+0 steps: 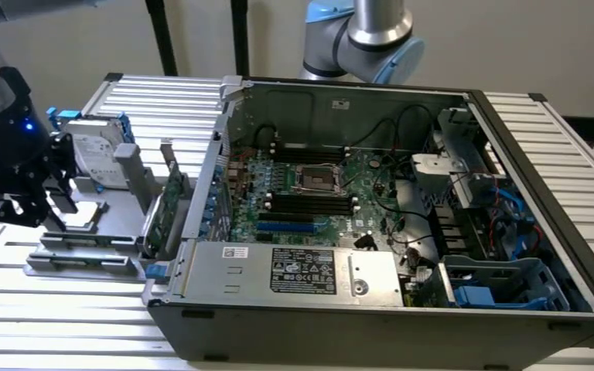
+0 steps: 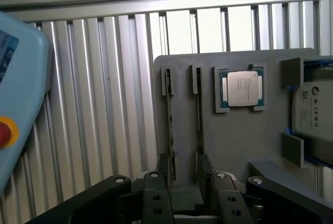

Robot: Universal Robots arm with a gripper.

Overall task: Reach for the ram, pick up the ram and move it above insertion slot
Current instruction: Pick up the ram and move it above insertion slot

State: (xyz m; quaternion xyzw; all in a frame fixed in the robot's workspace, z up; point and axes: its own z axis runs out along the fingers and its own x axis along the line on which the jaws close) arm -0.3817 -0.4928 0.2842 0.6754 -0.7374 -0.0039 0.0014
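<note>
Where the ram (image 2: 169, 130) stands on edge in a groove of the gray holder tray (image 2: 182, 67), the claw (image 2: 184, 164) hangs just over it, its two black fingers (image 2: 155, 193) spread apart and gripping nothing — the stick runs forward from the gap between them. A second stick (image 2: 199, 114) sits in the parallel groove, likewise ahead of the claw. Farther out lie a CPU (image 2: 242, 88) and a hard drive (image 2: 312, 109). The insertion slot (image 1: 302, 202) — one of several black sockets on the motherboard (image 1: 370, 178) inside the open computer case (image 1: 380, 336) — is well apart from the claw.
</note>
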